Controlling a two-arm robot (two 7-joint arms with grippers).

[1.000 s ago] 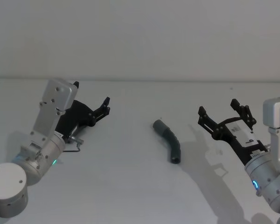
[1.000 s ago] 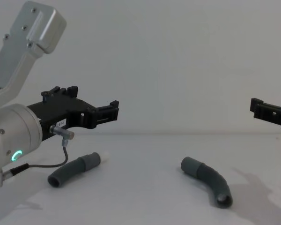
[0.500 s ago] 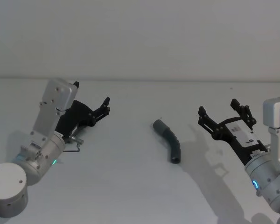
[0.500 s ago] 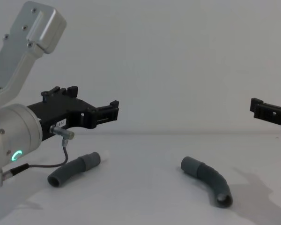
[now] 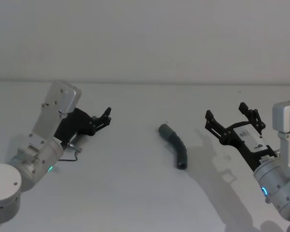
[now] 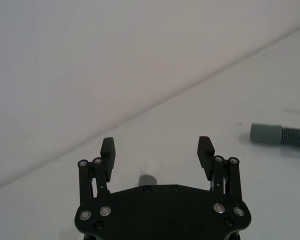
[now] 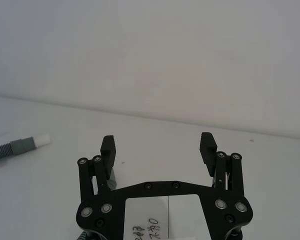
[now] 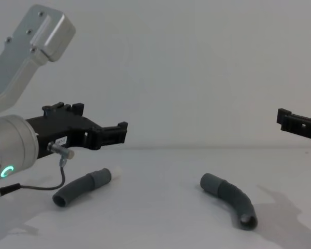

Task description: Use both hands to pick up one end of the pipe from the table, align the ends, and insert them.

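Approach under way, nothing lifted yet: both halves of the pipe lie on the white table (image 5: 135, 203); the left gripper (image 5: 105, 116) hovers at nine o'clock in the head view, jaws spread wide and holding nothing; the right gripper (image 5: 225, 112) hangs at three o'clock, jaws equally wide and empty.

The socket piece (image 5: 176, 148), a curved grey hose with a plain wide collar, rests just off centre toward four o'clock, between the two grippers and nearer the right one; the white-tipped piece (image 8: 83, 185) lies at about eight o'clock in the chest view, on the table below the left gripper, its whitish tip turned toward the centre; the two pieces are well apart.

By the look of it, the step in hand is the reach for the first grasp. The next move calls for each gripper to come down over its own piece, jaws straddling the hose across its ribbed middle so the collars stay free; only then can the slim tip and the socket be raised, brought face to face on one line and pushed together.
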